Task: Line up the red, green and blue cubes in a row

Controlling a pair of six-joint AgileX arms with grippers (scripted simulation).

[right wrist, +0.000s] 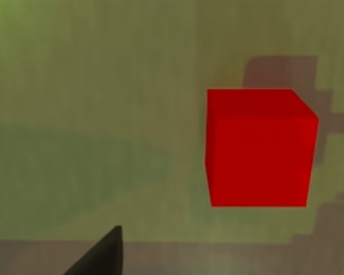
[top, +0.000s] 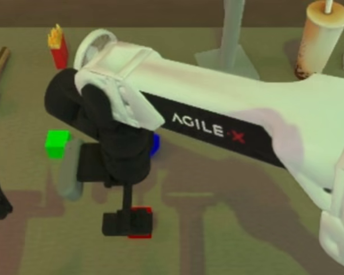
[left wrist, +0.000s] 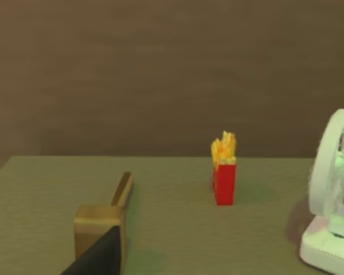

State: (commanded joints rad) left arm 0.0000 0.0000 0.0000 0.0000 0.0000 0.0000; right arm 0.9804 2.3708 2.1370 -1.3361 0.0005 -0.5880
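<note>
The red cube [top: 141, 223] is lying nearer the camera than the blue cube [top: 155, 144], with the green cube [top: 57, 143] to the blue cube's left, so no row yet. The right gripper [top: 126, 222] is hovering at the red cube; whether its fingers are open, I cannot tell. The left gripper is parked at the left edge, its fingers also unclear.

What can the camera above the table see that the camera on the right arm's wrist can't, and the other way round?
Only the top view shows the green cube, the blue cube, the fries carton, a paper cup and the right arm itself, reaching across. Only the right wrist view shows the red cube's whole faces up close. Both show that red cube and the table.
</note>
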